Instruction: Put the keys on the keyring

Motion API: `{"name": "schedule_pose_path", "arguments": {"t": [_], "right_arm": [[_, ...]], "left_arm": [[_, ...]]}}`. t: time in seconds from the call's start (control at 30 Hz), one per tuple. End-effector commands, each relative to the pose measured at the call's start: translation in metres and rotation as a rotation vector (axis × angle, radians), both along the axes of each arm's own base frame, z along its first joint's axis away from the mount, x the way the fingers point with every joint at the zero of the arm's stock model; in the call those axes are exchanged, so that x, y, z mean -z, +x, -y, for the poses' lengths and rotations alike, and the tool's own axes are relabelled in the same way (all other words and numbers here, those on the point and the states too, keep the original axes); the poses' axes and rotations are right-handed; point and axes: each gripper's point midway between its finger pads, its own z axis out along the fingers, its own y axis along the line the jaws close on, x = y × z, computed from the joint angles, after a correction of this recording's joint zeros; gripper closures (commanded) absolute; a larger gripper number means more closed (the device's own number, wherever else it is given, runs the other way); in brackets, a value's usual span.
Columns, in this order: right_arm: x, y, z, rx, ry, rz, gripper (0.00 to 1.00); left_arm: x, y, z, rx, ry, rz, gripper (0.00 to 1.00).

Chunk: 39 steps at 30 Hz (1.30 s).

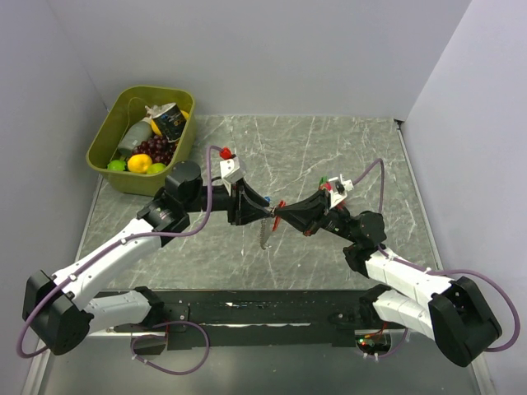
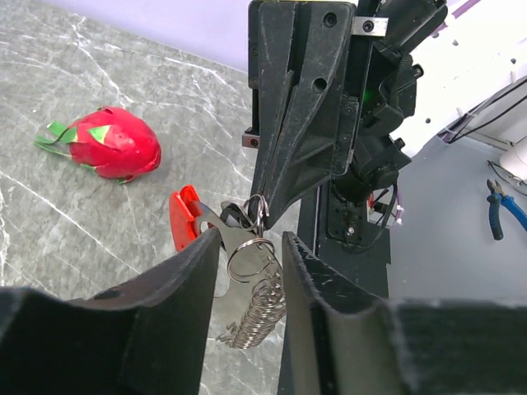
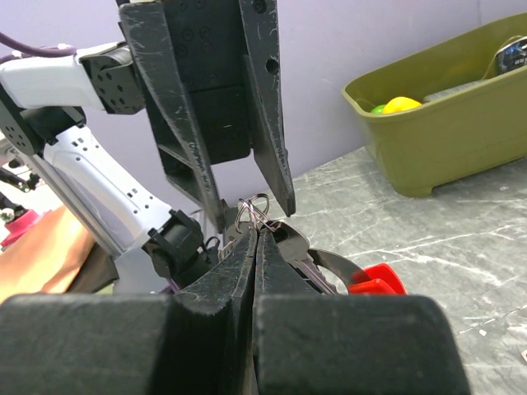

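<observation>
Left claw [image 2: 251,248]: one, released, fingers straddling the hanging rings.
Right claw [image 3: 257,235]: one, clenched on the keyring's wire ring.
Keyring [image 1: 280,206]: one, held over mid-table [image 1: 346,148], chain dangling.
Key [image 1: 268,200]: one blue head visible.
Bin [image 1: 105,136]: one, far-left corner, well apart.

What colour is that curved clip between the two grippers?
Red; the keyring shows best in the left wrist view.

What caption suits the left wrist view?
Right end effector pinches red curved keyring's silvery rings between the left end effector's fingers.
</observation>
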Motion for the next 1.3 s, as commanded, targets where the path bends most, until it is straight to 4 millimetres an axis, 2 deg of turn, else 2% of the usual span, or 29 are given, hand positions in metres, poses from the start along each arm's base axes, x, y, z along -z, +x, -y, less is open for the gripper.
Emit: {"name": "schedule_pose_path", "arguments": {"t": [0.0, 0.27, 0.3, 0.37, 0.5, 0.83, 0.87, 0.9, 0.93, 0.97, 1.0, 1.03, 1.07, 1.1, 1.17, 1.2, 1.27], "right_arm": [[-0.035, -0.007, 0.004, -0.008, 0.072, 0.122, 1.0], [-0.033, -0.005, 0.001, -0.017, 0.075, 0.106, 1.0], [-0.033, -0.005, 0.001, -0.016, 0.075, 0.106, 1.0], [-0.032, -0.004, 0.001, -0.016, 0.074, 0.102, 1.0], [-0.032, -0.004, 0.001, -0.014, 0.077, 0.101, 1.0], [-0.027, -0.002, -0.001, -0.021, 0.067, 0.091, 1.0], [-0.026, -0.002, -0.001, -0.022, 0.064, 0.09, 0.97], [-0.025, -0.002, -0.001, -0.02, 0.062, 0.087, 0.86], [-0.023, -0.002, 0.0, -0.015, 0.058, 0.089, 0.82], [-0.024, -0.002, 0.0, -0.009, 0.057, 0.093, 0.77], [-0.022, -0.002, 0.001, -0.006, 0.047, 0.086, 0.67], [-0.022, -0.002, 0.002, 0.003, 0.041, 0.096, 0.62], [-0.022, -0.002, 0.003, 0.018, 0.041, 0.1, 0.58], [-0.021, -0.004, 0.007, 0.033, 0.038, 0.099, 0.5], [-0.02, -0.003, 0.011, 0.069, 0.028, 0.125, 0.44], [-0.027, -0.006, 0.016, 0.091, 0.037, 0.149, 0.39], [-0.021, -0.002, 0.018, 0.127, -0.012, 0.156, 0.36]], "left_arm": [[-0.017, 0.001, 0.002, 0.016, -0.043, 0.056, 0.6], [-0.018, 0.003, 0.005, 0.019, -0.044, 0.051, 0.74], [-0.019, 0.003, 0.005, 0.02, -0.044, 0.051, 0.8], [-0.017, 0.004, 0.006, 0.025, -0.039, 0.046, 0.83], [-0.017, 0.003, 0.007, 0.036, -0.034, 0.046, 0.97], [-0.02, 0.007, 0.004, -0.013, -0.018, 0.078, 0.99], [-0.018, 0.008, 0.003, -0.026, -0.006, 0.079, 0.99], [-0.018, 0.01, 0.002, -0.034, 0.007, 0.099, 0.99], [-0.02, 0.011, 0.001, -0.043, 0.016, 0.108, 0.99], [-0.014, 0.013, -0.001, -0.061, 0.047, 0.093, 0.99], [-0.013, 0.015, -0.003, -0.072, 0.062, 0.106, 0.99], [-0.017, 0.017, -0.005, -0.087, 0.066, 0.119, 0.99], [-0.011, 0.018, -0.008, -0.103, 0.096, 0.108, 0.99], [-0.015, 0.019, -0.01, -0.116, 0.1, 0.131, 0.99], [-0.013, 0.02, -0.014, -0.139, 0.122, 0.134, 0.99], [-0.013, 0.021, -0.018, -0.144, 0.14, 0.165, 0.99], [-0.012, 0.02, -0.021, -0.151, 0.15, 0.179, 0.99]]}}
